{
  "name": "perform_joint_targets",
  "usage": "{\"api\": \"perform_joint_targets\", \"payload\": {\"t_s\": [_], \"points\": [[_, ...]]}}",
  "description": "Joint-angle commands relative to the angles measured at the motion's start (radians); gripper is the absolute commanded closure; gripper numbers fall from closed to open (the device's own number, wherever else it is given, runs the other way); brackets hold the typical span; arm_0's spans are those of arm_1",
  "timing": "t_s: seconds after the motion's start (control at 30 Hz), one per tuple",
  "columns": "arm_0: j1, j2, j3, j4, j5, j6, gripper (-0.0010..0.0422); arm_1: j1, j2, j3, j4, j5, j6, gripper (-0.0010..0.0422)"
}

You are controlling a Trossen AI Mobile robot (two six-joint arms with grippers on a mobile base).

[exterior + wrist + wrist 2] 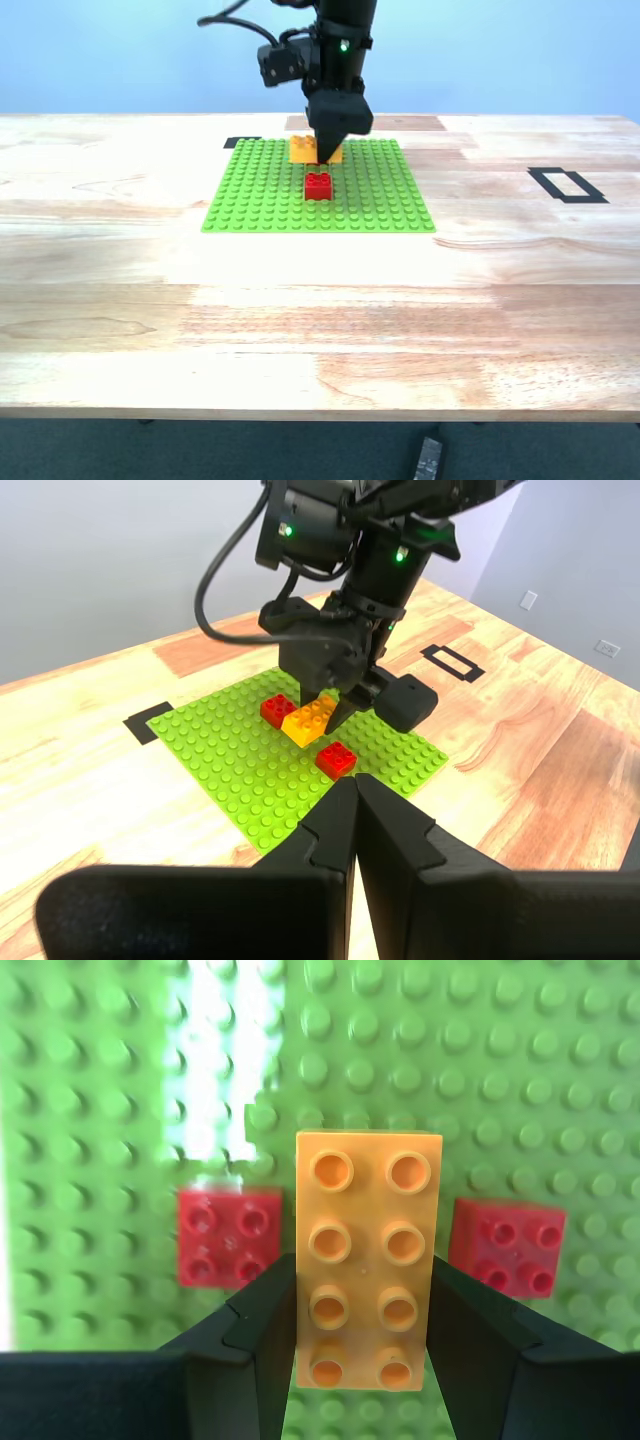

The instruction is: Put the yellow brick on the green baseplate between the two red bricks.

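Note:
The yellow brick (pixel 365 1250) is between the fingers (pixel 262 1330) of my second gripper (pixel 326 150), which is shut on its long sides. It hangs well above the green baseplate (pixel 480 1080), over the gap between the two red bricks (pixel 228 1237) (pixel 508 1245). The exterior view shows only the nearer red brick (pixel 318 186) in front of the yellow brick (pixel 303 150); the other is hidden behind the arm. My first gripper (pixel 354 785) is shut on nothing, held off the baseplate (pixel 250 770) and looking across at the bricks (pixel 308 720).
The baseplate (pixel 260 195) lies on a wooden table. A black tape rectangle (pixel 566 185) marks the table at the exterior view's right, and a black tape patch (pixel 240 142) sits by the plate's far corner. A dark object (pixel 427 460) lies on the floor.

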Motion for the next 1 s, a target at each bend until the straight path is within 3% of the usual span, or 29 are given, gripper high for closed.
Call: {"api": "perform_joint_targets", "payload": {"t_s": [0.03,1.0], "points": [[0.000,0.000,0.001,0.000,0.000,0.000,0.0412,-0.008,0.004,-0.009,0.006,-0.004,0.009,0.0411],[0.000,0.000,0.001,0.001,0.000,0.001,0.0413,-0.024,0.004,-0.075,0.110,-0.008,0.034,0.0402]]}}
